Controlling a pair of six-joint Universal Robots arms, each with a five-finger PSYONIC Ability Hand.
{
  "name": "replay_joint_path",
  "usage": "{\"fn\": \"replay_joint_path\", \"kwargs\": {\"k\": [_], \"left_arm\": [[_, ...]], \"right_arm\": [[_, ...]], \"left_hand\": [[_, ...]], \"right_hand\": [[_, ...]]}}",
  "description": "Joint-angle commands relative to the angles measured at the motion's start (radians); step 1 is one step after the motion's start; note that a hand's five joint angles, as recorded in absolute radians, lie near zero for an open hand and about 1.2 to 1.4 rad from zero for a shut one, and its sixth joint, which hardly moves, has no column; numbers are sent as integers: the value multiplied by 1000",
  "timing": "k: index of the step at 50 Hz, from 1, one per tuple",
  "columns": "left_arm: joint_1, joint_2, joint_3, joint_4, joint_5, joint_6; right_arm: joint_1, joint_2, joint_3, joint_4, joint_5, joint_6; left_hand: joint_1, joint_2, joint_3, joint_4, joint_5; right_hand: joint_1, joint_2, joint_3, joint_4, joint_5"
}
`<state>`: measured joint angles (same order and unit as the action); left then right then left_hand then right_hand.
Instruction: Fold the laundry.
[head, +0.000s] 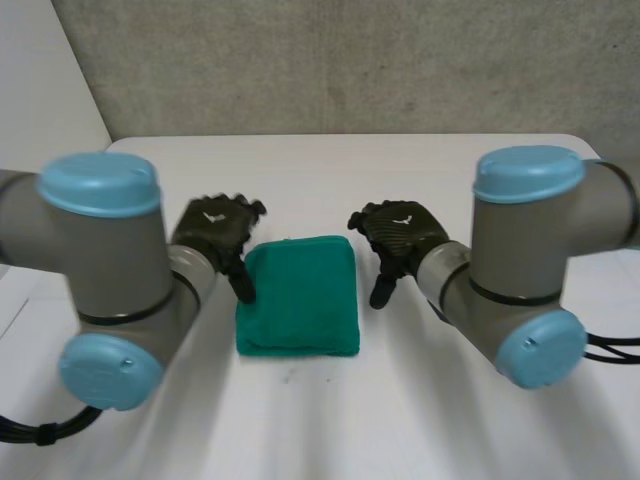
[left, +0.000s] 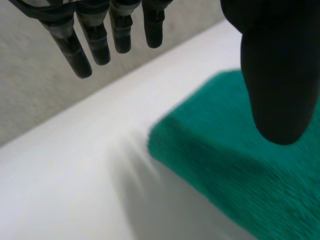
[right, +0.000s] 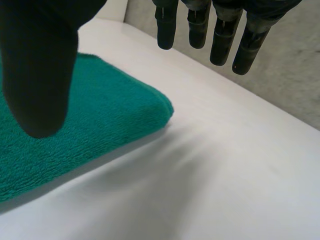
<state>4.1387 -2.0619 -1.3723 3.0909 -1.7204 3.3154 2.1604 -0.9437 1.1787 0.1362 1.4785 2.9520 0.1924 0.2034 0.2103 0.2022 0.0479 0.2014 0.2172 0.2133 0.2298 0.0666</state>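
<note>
A green cloth (head: 298, 295), folded into a thick, neat rectangle, lies flat in the middle of a white surface (head: 330, 430). Two robot arms reach in from the near side, one on each flank of the cloth.

The left arm (head: 112, 262) bends inward at its grey joint, so that the black left hand (head: 213, 228) sits just beside the cloth's left edge, near its far corner. Its fingers (left: 99, 42) hang straight and slightly spread above bare surface, well apart from the thumb (left: 280, 75), which points down over the cloth's left edge. Whether the thumb tip touches the cloth cannot be told. The hand grips nothing.

The right arm (head: 528, 262) mirrors this pose, and the right hand (head: 402, 232) is held just beside the cloth's right edge, near the far corner. Its fingers (right: 220, 32) are also straight and loosely spread over bare surface, and its thumb (right: 40, 70) points down on the cloth's side of the hand. This hand also holds nothing.
</note>
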Motion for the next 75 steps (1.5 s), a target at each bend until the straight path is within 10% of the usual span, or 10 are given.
{"fn": "replay_joint_path", "kwargs": {"k": [1,18,75], "left_arm": [[51,178,-82,12,2,-62],[126,325,-350,98,94,-109],[141,313,-404,143,104,-111]], "right_arm": [[-34,-125,243,-84,-27,48],[-34,-70,391,-236,-210,205],[10,152,156,-294,-199,94]], "left_hand": [[15,4,-3,5,-15],[18,7,0,8,-12],[18,7,0,8,-12]], "right_hand": [[-27,-43,-39,-55,-67],[101,85,89,72,61],[788,772,776,759,748]]}}
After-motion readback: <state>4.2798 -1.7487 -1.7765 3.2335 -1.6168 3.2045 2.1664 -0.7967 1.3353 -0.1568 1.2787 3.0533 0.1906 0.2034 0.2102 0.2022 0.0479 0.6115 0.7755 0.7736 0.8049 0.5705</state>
